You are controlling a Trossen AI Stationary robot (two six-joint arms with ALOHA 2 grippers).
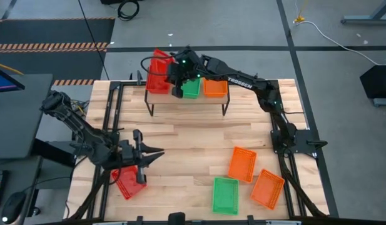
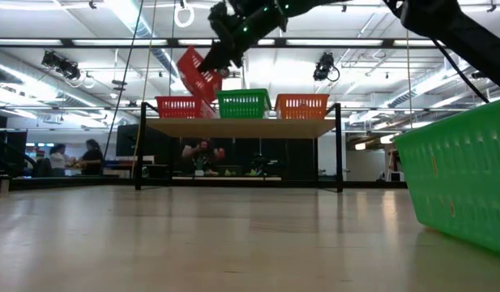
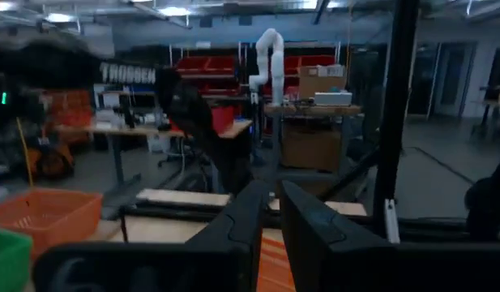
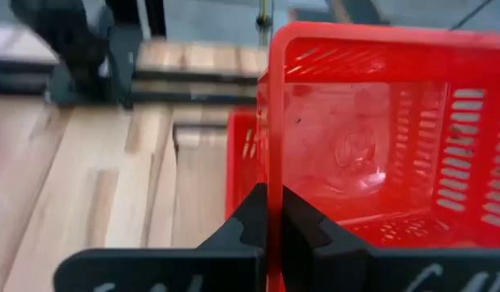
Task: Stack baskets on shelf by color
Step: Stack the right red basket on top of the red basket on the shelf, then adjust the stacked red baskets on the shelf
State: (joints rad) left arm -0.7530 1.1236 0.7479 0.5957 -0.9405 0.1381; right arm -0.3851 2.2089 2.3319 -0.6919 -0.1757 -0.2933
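Observation:
The shelf stands at the table's far side and carries a red basket, a green basket and an orange basket. My right gripper is shut on another red basket, held tilted above the shelf's red one; both show in the low view. My left gripper is shut and empty near the table's left front, beside a red basket lying on the table. My right gripper pinches one side wall of the red basket at its rim, one finger inside the basket and one outside. The basket is lifted clear and tilted, above the red basket on the shelf.
Two orange baskets and a green basket lie on the table's near right; the green one fills the low view's right side. The table's middle is bare wood. People show in the room beyond.

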